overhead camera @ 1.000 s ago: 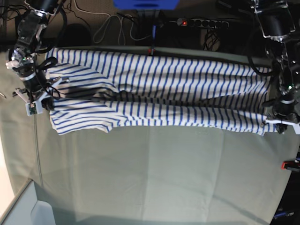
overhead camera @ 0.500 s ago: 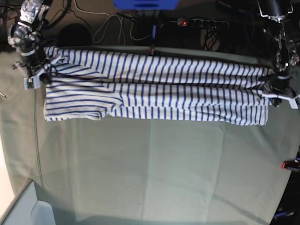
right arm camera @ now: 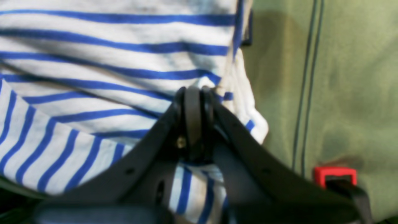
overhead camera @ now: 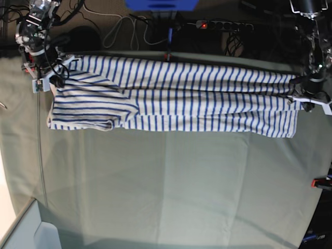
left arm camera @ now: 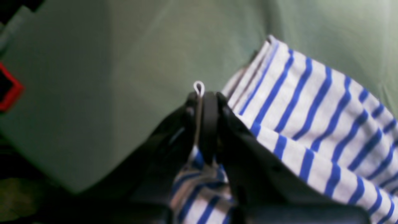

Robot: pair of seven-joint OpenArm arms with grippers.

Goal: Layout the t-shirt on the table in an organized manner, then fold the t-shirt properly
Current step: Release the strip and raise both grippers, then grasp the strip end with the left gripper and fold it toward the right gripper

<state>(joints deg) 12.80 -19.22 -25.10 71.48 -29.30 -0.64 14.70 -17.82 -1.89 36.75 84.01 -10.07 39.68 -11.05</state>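
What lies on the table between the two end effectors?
In the base view, only the t-shirt spans the table from the right end effector to the left end effector; both grip it.

Both end effectors shifted farther back; t-shirt [overhead camera: 176, 98] pulled flatter, straighter.

My left gripper [left arm camera: 203, 102] is matte black plastic, two broad flat fingers [left arm camera: 245, 146] tapering to rounded tips, with a thin pale loop showing between them. My right gripper [right arm camera: 194, 99] has the same black wedge shape, with small round holes in its finger [right arm camera: 136, 171] and a brass-coloured screw head near the tip. From the base view both my arms are dark and jointed, with black cables and small white parts near each wrist.
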